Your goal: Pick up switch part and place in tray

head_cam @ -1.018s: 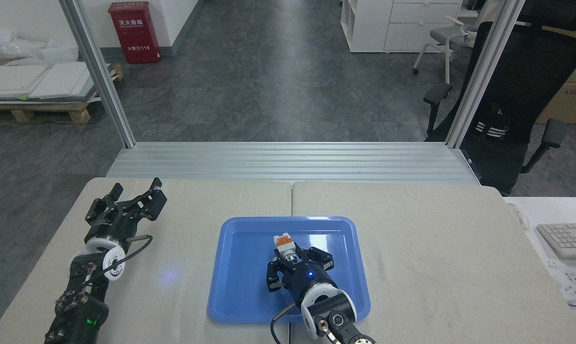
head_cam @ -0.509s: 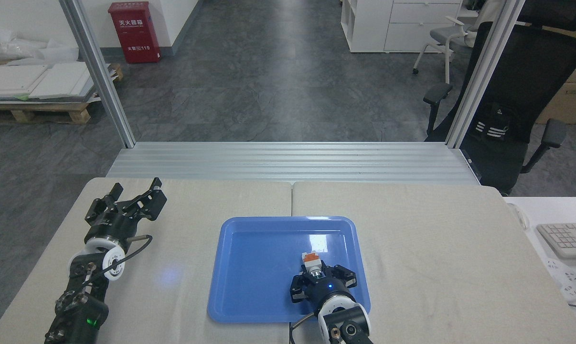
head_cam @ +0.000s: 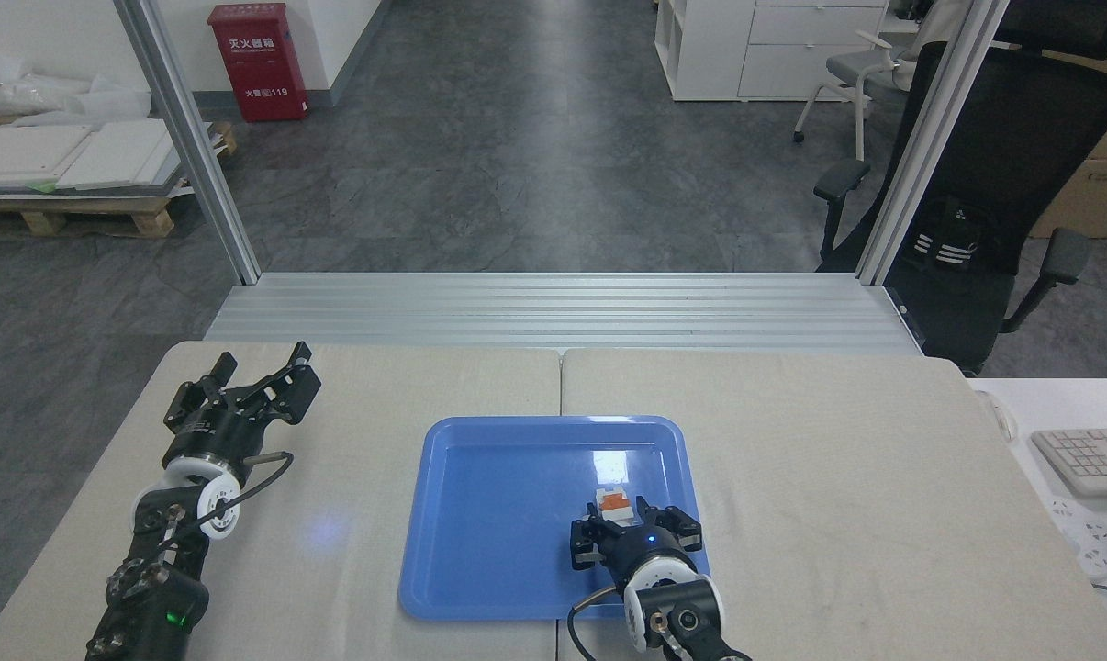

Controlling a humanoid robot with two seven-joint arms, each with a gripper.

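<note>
- Right tool (head_cam: pixel 634 537): the black two-fingered tool at the end of the right arm sits low over the near-right part of the large flat glossy blue plastic tray (head_cam: pixel 480 514). Its fingers are spread to either side of the small white-bodied switch part with an orange end (head_cam: pixel 612 504).
- Grip state: the part's orange end projects just ahead of the tool, away from the robot. The rest of the body is hidden behind the tool's housing. Whether the fingers clamp the part or have let go cannot be told from this view.
- Reason for the pose, as a judgement: a low tool with the part directed forward suits a gentle set-down, so that the part does not roll across the glossy floor of the tray.
- Location of the part: inside the raised rim, in the tray's near-right quarter, directly ahead of the right tool.
- Left tool (head_cam: pixel 258 381): the black left tool is held raised above the beige cloth-covered worktop (head_cam: pixel 838 477), well to the left of the tray, fingers spread wide and holding nothing. It is parked clear of the working arm.
- Change from the earlier frames: the right tool and the part have shifted from the tray's middle toward its near-right corner, and less of the part shows. The left tool has not moved.
</note>
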